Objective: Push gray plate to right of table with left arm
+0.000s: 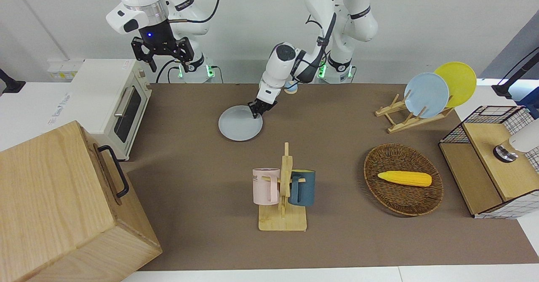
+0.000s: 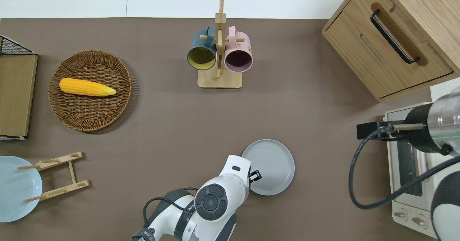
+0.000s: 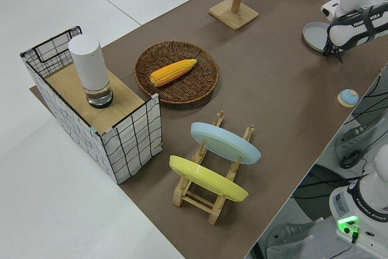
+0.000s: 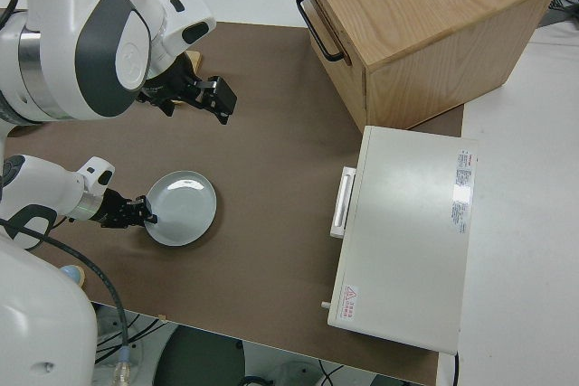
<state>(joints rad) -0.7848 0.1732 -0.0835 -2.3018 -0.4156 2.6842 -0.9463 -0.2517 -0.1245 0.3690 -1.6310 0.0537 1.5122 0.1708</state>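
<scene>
Meanwhile, left arm's black gripper [image 2: 256, 176], fingers slightly apart, pressed pale gray round plate [image 2: 272, 165] at seven o'clock rim on brown table [image 2: 172, 126]; right arm parked.

1. My left arm [image 1: 290, 61] wears smooth, glossy white plastic shells.
2. The gray plate [image 2: 271, 163] looks like smooth glazed ceramic with a soft sheen.
3. The table [image 1: 202, 155] has a matt brown top.
4. The basket [image 1: 402, 198], lower right of the front view, is rough woven wicker.
5. The cabinet [image 1: 54, 206], lower left, is pale grained wood.
</scene>
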